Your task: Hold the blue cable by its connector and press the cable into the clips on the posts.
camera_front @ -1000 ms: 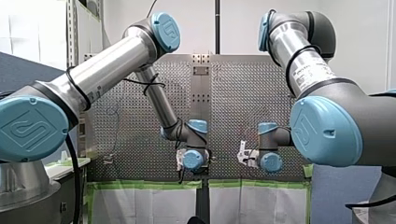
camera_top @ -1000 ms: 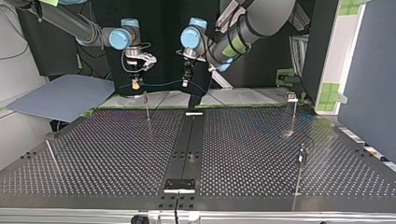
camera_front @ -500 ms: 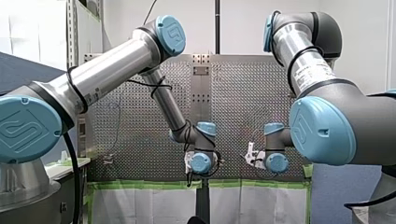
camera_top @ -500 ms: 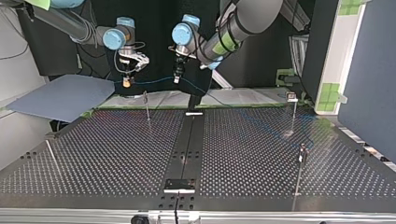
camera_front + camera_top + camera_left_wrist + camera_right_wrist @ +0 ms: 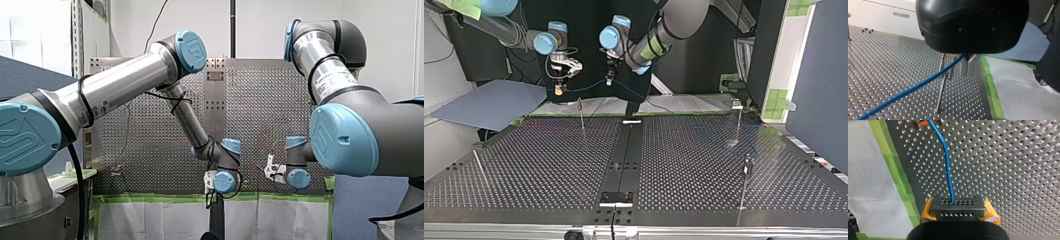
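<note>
In the right wrist view my right gripper (image 5: 957, 206) is shut on a black connector (image 5: 958, 212), gripped between yellow pads (image 5: 926, 210). The blue cable (image 5: 946, 162) runs from the connector toward an orange clip (image 5: 926, 122). In the top view the cable (image 5: 585, 87) spans from my right gripper (image 5: 558, 90) to my left gripper (image 5: 609, 80), both raised over the table's far edge. My left gripper (image 5: 968, 73) has its metal fingers together, and the cable (image 5: 923, 83) leaves them near their base. A thin post (image 5: 941, 85) with a clip stands just ahead of it.
More thin posts stand on the perforated table (image 5: 549, 165): one near the far edge (image 5: 581, 114), two at the top view's right (image 5: 738, 120) (image 5: 746, 175), one leaning at its left (image 5: 480, 169). Green tape (image 5: 988, 85) and white sheeting border the table by the grippers.
Both arms have carried the cable toward the top view's left, which is the front view's right and a little lower. Both grips are unchanged.
</note>
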